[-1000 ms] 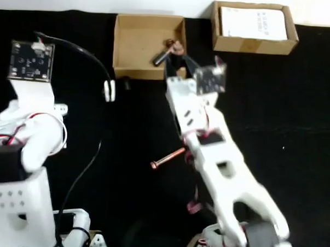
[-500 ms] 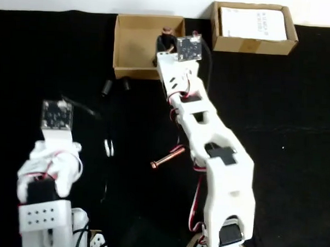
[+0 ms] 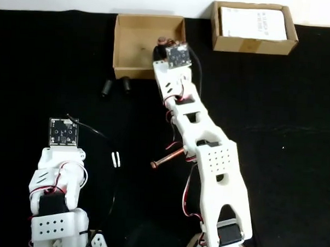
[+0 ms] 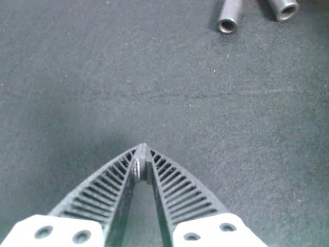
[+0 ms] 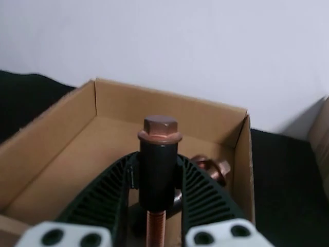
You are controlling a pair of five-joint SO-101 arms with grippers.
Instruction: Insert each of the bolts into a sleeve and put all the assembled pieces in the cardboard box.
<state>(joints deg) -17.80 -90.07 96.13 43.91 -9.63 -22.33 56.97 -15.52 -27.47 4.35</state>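
Right wrist view: assembled piece (image 5: 156, 177) upright in right gripper (image 5: 156, 160), jaws parted just to the width of the black sleeve and pressed against both its sides. Copper bolt run through the sleeve, flanged hex head seated on the top end, threaded shank out of the bottom. Held over the open cardboard box (image 5: 77, 154). Second assembled piece (image 5: 211, 169) lying on the box floor behind, copper head showing, partly hidden by a finger.

High view: right arm stretched across the black table (image 3: 290, 134) to the box's near right corner. Held piece here a copper head and part of the black sleeve at the arm's tip; the piece in the box mostly hidden under the wrist. Added from above: loose bolt (image 3: 167, 157) flat on the table just beside the right arm's middle. One spare sleeve (image 3: 107, 87) and a second spare sleeve (image 3: 125, 84) just outside the box's front wall. Another box (image 3: 253, 44) with a white sheet at the far right.

Left wrist view: left gripper (image 4: 142, 153) fully closed, tips touching, nothing between them, over bare cloth. Both spare sleeves well apart from it, on their sides, open bores visible.
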